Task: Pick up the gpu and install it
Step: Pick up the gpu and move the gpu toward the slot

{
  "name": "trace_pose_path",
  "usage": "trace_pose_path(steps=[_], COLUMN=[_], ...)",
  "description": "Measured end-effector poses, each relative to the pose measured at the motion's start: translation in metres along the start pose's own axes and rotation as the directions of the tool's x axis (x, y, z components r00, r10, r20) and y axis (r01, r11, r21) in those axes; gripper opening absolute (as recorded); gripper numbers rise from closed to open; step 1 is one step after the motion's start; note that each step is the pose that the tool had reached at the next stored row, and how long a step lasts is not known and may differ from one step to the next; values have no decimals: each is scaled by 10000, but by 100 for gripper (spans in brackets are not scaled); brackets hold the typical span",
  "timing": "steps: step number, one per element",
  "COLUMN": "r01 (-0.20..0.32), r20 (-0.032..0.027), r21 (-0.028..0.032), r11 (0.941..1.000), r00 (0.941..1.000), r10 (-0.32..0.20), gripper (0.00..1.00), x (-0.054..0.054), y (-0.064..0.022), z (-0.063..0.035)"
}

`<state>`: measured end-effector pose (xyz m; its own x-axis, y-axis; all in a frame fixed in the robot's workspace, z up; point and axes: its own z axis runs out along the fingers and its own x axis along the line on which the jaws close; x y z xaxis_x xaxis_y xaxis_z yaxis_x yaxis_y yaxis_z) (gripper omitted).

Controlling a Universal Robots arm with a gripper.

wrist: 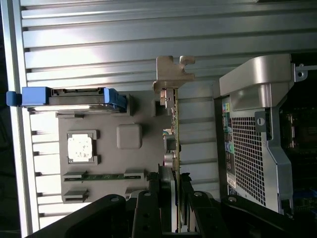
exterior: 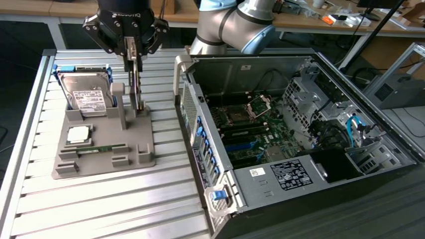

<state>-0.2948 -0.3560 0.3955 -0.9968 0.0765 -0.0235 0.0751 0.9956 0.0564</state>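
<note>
The gpu (exterior: 138, 89) is a thin dark card with a silvery metal bracket. It stands on edge in a slot of the grey holder (exterior: 106, 160) on the slatted table. My gripper (exterior: 133, 59) hangs straight above it, and its two black fingers clamp the card's upper edge. In the wrist view the gpu (wrist: 173, 129) runs edge-on from its bracket down between the fingers (wrist: 166, 198) of the gripper (wrist: 176, 198), which press on both faces. The card's lower edge still meets the holder (wrist: 104, 163).
The holder also carries a silver hard drive (exterior: 89, 94) in a blue bracket, a square processor chip (exterior: 78, 133) and a green memory stick (exterior: 99, 148). The open computer case (exterior: 265, 129) lies to the exterior view's right, its side wall (wrist: 252, 148) close to the card.
</note>
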Motion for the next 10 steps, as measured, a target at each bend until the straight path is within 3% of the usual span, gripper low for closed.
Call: trace_pose_path(steps=[10], r01=[0], r20=[1], r21=[1], r11=[10000], r00=[10000], r10=[0], gripper=[27], x=[-1], y=[2], z=[-34])
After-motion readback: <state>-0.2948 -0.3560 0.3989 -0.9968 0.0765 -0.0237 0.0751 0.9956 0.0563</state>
